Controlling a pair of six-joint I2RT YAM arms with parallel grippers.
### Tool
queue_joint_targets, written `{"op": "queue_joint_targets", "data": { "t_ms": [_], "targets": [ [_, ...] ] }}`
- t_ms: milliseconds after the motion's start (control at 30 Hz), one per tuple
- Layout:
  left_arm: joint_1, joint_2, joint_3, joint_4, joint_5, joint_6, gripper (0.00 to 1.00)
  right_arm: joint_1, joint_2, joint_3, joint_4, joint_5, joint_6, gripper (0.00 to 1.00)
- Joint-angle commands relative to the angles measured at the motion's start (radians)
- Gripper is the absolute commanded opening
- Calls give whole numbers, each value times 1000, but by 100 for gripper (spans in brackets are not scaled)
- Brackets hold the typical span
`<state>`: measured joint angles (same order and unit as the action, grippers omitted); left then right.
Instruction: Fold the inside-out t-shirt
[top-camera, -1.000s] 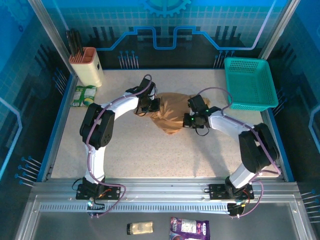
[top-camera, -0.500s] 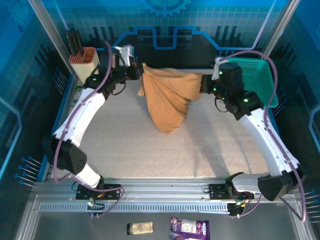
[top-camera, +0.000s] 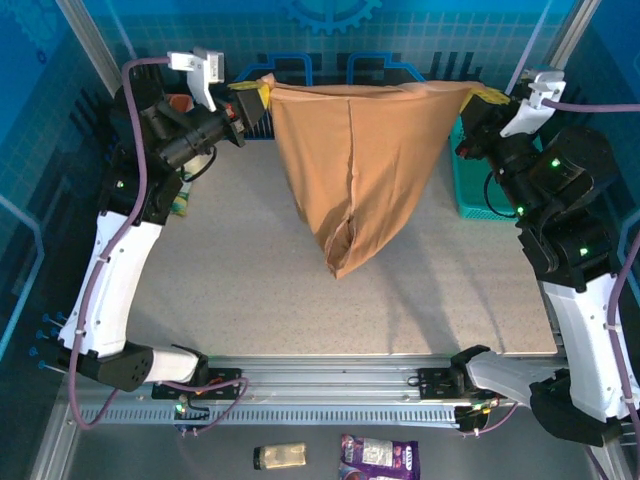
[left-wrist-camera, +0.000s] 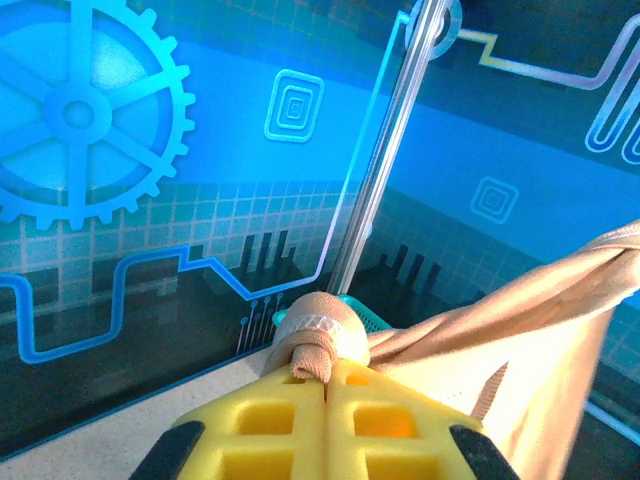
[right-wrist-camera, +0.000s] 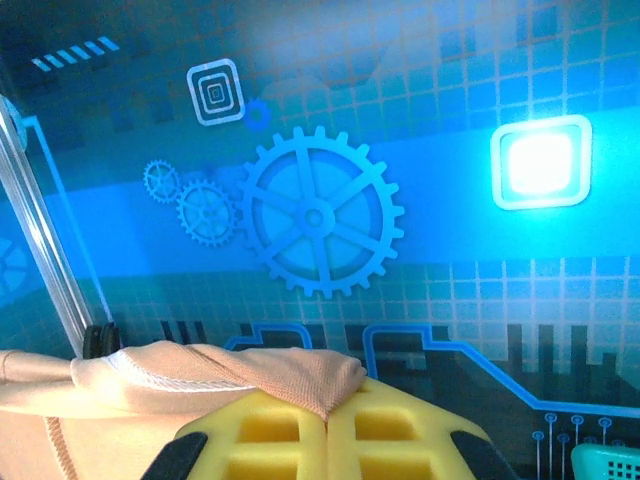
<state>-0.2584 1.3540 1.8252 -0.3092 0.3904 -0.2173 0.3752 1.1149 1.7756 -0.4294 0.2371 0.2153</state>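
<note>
From the top camera, the left hand (top-camera: 253, 100) and right hand (top-camera: 482, 100) stretch the inside-out t-shirt (top-camera: 350, 170) in the air over the far edge of the table (top-camera: 250, 300), a creased tan wedge tapering downward; I judge this the spreading step, with laying it flat next. The left wrist view has my left hand (left-wrist-camera: 327, 375) clamped on a bunched seam of the inside-out t-shirt (left-wrist-camera: 520, 330). The right wrist view has the right hand (right-wrist-camera: 325, 420) pinching a folded edge of it.
</note>
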Motion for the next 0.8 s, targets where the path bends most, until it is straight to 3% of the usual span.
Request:
{"op": "queue_joint_targets", "data": {
  "t_ms": [0, 133, 233, 467, 533, 633, 767],
  "targets": [
    [5, 42, -43, -48, -32, 23, 0, -20, 74, 8, 22, 68, -26, 0],
    [8, 135, -64, -85, -24, 1, 0, -41, 185, 3, -8, 62, -2, 0],
    [19, 220, 19, -92, -4, -8, 0, -104, 278, 50, -4, 7, 40, 0],
    [44, 447, 577, -226, 29, 8, 0, -200, 452, 342, -49, -129, 144, 0],
    [44, 460, 646, -243, 43, 13, 0, -204, 453, 371, -49, -132, 148, 0],
    [44, 407, 571, -231, 92, 12, 0, -211, 429, 342, -52, -140, 150, 0],
    [28, 224, 205, -135, 183, 14, 0, -236, 369, 205, -58, -170, 175, 0]
  ]
}}
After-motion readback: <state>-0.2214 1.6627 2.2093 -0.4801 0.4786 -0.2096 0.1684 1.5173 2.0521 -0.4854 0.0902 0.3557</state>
